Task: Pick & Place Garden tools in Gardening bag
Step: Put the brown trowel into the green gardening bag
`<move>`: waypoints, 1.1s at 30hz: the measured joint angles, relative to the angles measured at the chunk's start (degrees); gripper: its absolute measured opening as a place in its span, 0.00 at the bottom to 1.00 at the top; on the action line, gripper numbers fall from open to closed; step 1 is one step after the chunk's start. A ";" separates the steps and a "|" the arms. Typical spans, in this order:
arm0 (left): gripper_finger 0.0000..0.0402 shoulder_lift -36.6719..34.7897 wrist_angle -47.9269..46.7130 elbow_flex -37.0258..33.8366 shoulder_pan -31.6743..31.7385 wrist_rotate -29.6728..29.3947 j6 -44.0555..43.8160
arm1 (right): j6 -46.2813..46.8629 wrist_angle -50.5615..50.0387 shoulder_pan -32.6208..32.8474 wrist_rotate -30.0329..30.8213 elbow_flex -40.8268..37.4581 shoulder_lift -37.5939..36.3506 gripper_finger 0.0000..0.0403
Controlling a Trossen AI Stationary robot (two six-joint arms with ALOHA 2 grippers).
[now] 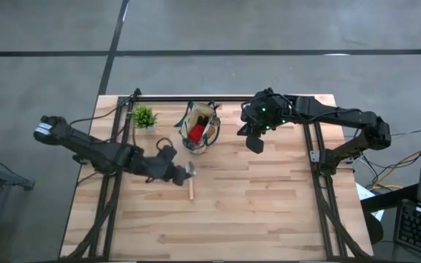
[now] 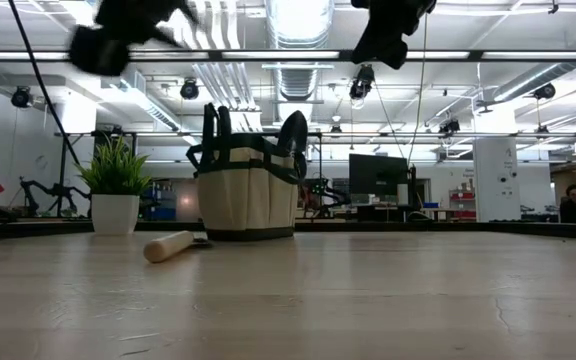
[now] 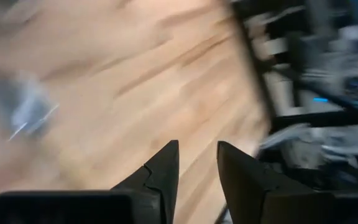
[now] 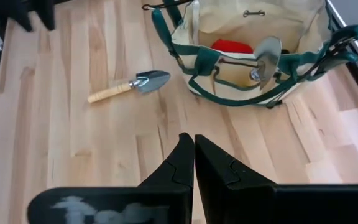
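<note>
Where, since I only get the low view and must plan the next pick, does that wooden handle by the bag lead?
Observer: It belongs to a trowel lying flat outside the bag, with its metal blade pointing toward the bag.
Operator: Is an arm near it?
Observer: The left gripper hangs above the table close to the blade end, fingers slightly apart, holding nothing.
Operator: And the right?
Observer: The right gripper is raised on the bag's other side, fingers shut, empty.

No legible text, label, brand, number or sign is seen on any object or surface in these views.
</note>
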 joint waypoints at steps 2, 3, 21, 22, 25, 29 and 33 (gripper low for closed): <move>0.27 0.56 -6.71 0.00 -1.28 0.02 -7.11 | -0.48 0.05 0.00 0.00 0.00 0.00 0.02; 0.27 1.00 -10.09 0.00 -1.81 0.17 -10.99 | -0.53 0.05 0.00 0.00 0.00 0.00 0.02; 0.55 21.78 -8.94 0.20 -1.27 1.60 -20.80 | 0.03 0.47 0.00 0.42 -2.80 -0.01 0.02; 0.59 22.75 -8.41 0.20 -0.98 1.76 -20.89 | 0.13 0.47 0.00 0.42 -3.02 0.00 0.02; 0.67 25.05 -5.45 0.20 -0.18 1.99 -20.47 | 0.31 1.39 0.00 0.42 -3.53 0.00 0.02; 0.71 27.86 -1.95 0.22 0.09 2.66 -17.42 | 0.43 1.55 0.00 0.42 -3.53 -0.01 0.02; 0.70 30.55 -2.18 0.26 0.24 5.95 -16.74 | 0.44 1.60 0.00 0.42 -3.52 -0.02 0.02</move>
